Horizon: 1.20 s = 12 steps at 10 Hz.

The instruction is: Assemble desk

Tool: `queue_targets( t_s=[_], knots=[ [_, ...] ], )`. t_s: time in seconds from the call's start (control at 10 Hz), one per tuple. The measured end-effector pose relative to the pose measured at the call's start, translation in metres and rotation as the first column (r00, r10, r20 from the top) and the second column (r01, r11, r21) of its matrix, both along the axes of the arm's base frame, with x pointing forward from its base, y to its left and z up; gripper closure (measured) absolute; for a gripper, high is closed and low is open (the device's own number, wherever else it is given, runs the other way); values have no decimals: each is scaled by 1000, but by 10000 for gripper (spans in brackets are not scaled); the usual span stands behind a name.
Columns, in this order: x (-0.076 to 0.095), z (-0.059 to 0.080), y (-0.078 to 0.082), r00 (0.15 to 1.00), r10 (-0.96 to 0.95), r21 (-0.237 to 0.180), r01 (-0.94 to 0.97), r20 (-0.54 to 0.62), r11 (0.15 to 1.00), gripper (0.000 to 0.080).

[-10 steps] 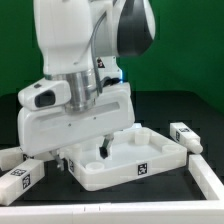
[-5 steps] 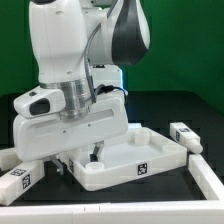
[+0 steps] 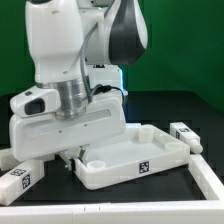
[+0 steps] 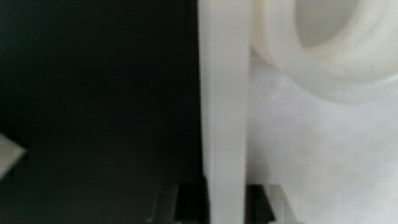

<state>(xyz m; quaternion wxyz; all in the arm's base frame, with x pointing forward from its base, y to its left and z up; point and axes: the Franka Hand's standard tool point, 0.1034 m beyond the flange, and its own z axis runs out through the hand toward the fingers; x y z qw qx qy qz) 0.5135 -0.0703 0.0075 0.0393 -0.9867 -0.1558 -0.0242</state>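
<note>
The white desk tabletop (image 3: 150, 152) lies upside down on the black table, with a tag on its front rim. My gripper (image 3: 78, 158) is down at the tabletop's end on the exterior view's left. In the wrist view my gripper (image 4: 224, 205) has one dark finger on each side of the tabletop's thin rim wall (image 4: 222, 100), both against it. A round leg socket (image 4: 338, 50) shows just inside the rim. One tagged white leg (image 3: 186, 136) lies at the exterior view's right, and another (image 3: 16, 178) lies at its left front.
A white bar (image 3: 208, 182) runs along the exterior view's right front, and a white border (image 3: 100, 214) along the front. The arm's bulky white body (image 3: 70, 110) hides the tabletop's left part. A green wall stands behind.
The arm has barely moved, but my gripper has closed from wide open onto the tabletop's left rim, which was already between its fingers.
</note>
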Motion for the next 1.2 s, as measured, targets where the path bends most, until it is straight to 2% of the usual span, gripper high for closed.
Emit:
queue_targets(
  t_s=[0.4,0.8,1.0,1.2],
  knots=[
    [-5,-1,-3,995,-80,11,81,-58,997,755],
    [-5,-1,-23,992,-105,13,106,-68,994,754],
    [2,2,-12,990,-119,16,121,-78,993,755],
    [1,0,-12,991,-106,17,108,-79,994,755]
  ],
)
